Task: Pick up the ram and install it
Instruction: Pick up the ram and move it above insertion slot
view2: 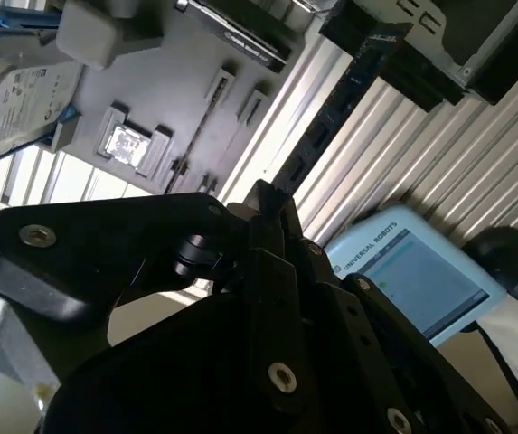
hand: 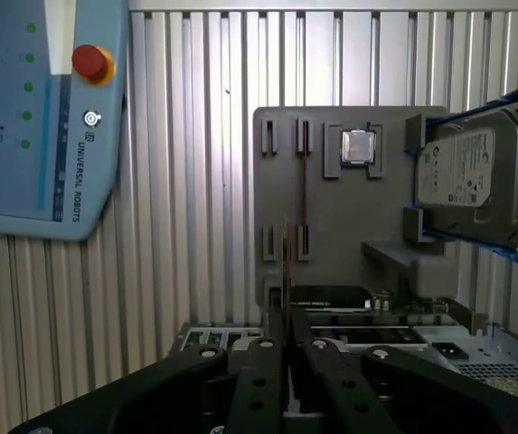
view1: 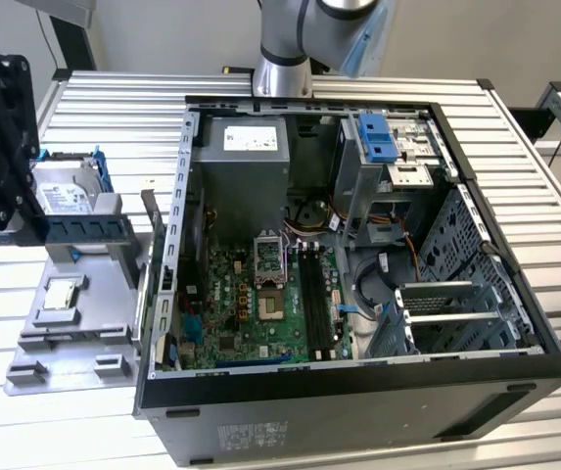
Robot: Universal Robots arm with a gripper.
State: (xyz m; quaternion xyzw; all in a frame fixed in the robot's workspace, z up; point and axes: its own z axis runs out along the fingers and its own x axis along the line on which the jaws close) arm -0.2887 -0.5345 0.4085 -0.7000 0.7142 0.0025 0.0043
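My gripper (view1: 25,220) is shut on one end of the ram (view1: 79,227), a long dark blue stick with small chips. It holds the ram level above the grey fixture tray (view1: 94,313), on the exterior view's left of the open computer case (view1: 358,401). In the first wrist view the ram (hand: 285,258) shows edge-on, rising from between the closed fingers of the gripper (hand: 287,316). In the second wrist view the ram (view2: 331,117) reaches away from the gripper (view2: 272,203). The green motherboard (view1: 226,294) with its black slots (view1: 314,294) lies inside the case.
A silver hard drive in a blue bracket (view1: 65,191) and a small square chip (view1: 62,294) sit on the grey tray. A blue teach pendant (hand: 32,117) lies on the slatted metal table (view1: 554,196). The case's drive cage (view1: 388,147) and walls surround the motherboard.
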